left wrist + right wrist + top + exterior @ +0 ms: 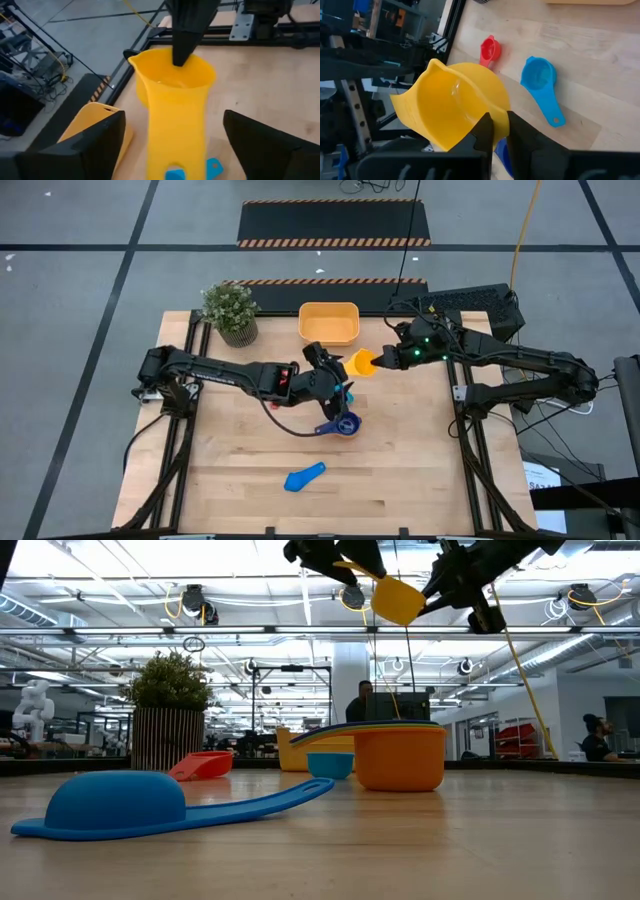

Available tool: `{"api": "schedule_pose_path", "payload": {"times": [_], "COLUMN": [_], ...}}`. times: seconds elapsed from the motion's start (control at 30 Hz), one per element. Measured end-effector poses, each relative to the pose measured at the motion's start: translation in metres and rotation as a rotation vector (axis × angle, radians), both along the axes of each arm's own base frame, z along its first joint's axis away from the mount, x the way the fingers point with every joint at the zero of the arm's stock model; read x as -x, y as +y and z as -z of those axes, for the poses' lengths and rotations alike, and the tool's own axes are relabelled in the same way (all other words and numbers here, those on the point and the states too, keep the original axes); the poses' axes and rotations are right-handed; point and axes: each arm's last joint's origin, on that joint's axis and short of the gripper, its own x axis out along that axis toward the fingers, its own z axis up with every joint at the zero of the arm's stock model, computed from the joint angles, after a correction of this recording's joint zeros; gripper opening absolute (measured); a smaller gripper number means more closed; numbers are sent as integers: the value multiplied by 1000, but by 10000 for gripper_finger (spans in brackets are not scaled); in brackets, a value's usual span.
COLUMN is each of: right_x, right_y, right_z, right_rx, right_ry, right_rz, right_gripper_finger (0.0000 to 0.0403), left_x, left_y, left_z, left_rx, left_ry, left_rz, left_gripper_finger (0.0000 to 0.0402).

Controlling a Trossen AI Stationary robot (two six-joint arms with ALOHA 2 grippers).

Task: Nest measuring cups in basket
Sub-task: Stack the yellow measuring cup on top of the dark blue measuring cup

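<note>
Wooden tabletop [400, 470], seen from above, with a potted plant [230, 311] at its far left corner and the orange-yellow basket [329, 322] at the far edge just beside it. Right gripper [385, 358], raised above the table near the basket, is clenched on the rim of the yellow measuring cup [362, 363], its two fingers [485, 131] pinching the cup wall. Left gripper [338, 374] meets the cup from the opposite side, jaws spread wide on either side of the cup's handle [175, 135], not closed on it. Below, a stack of cups [398, 752] with an orange one outermost stands on the wood beside a small light blue cup [330, 764]; a red cup [490, 50] lies apart. Another light blue cup [305, 476] lies upside down near the front edge.
</note>
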Motion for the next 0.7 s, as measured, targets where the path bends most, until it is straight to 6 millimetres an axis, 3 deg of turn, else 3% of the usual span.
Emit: {"api": "schedule_pose_path", "payload": {"times": [0.7], "right_x": [0], "right_y": [1], "right_z": [0], "right_rx": [-11], "right_ry": [-4], "right_rz": [-50], "right_gripper_finger": [23], "left_x": [3], "left_y": [1], "left_z": [6], "left_rx": [42], "left_ry": [73], "left_rz": [63], "left_gripper_finger": [168]}}
